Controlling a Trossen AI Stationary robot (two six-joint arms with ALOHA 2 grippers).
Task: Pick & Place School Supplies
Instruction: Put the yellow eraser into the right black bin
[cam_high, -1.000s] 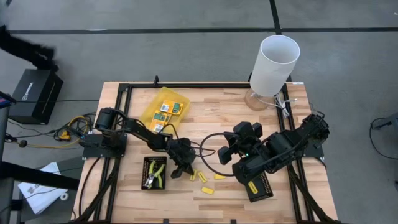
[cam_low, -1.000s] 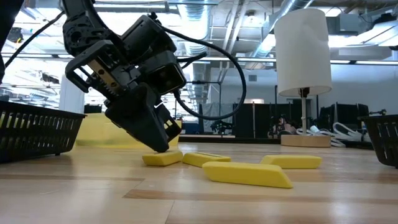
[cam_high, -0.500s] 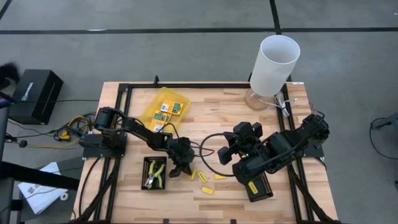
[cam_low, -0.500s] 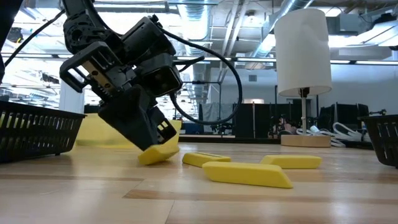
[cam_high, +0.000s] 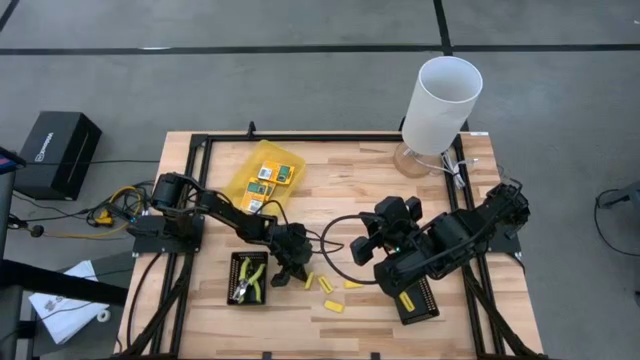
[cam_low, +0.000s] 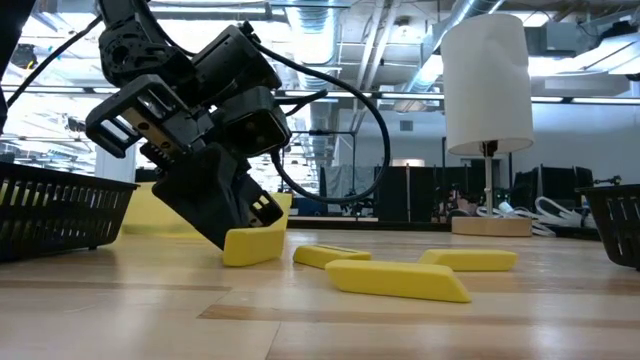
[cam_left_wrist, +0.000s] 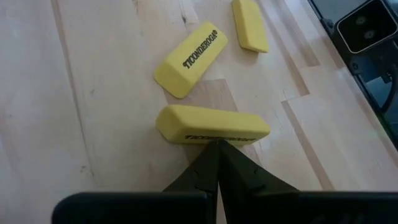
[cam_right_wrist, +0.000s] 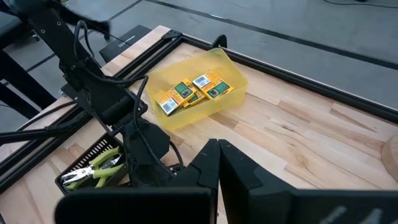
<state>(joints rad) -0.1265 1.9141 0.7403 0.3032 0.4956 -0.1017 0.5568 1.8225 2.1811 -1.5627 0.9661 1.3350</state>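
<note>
Left gripper (cam_left_wrist: 216, 144) shut, tips touching yellow eraser (cam_left_wrist: 211, 124)

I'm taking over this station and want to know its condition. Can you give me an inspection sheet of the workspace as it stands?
Surface: wooden table in a black frame, bare wood between items.
Job's things: yellow erasers loose at table centre; one eraser tipped on edge against the left gripper; three packets in the yellow container; pliers in the left black tray.
Clutter: white lamp at the far right corner.
Grippers: left shut, tips pressing the tilted eraser; right gripper shut, raised above the table, holding nothing.
Cables: black loop between the arms; a bundle off the left edge.
Surroundings: black box on the floor; a person's leg seen beyond the table.
</note>
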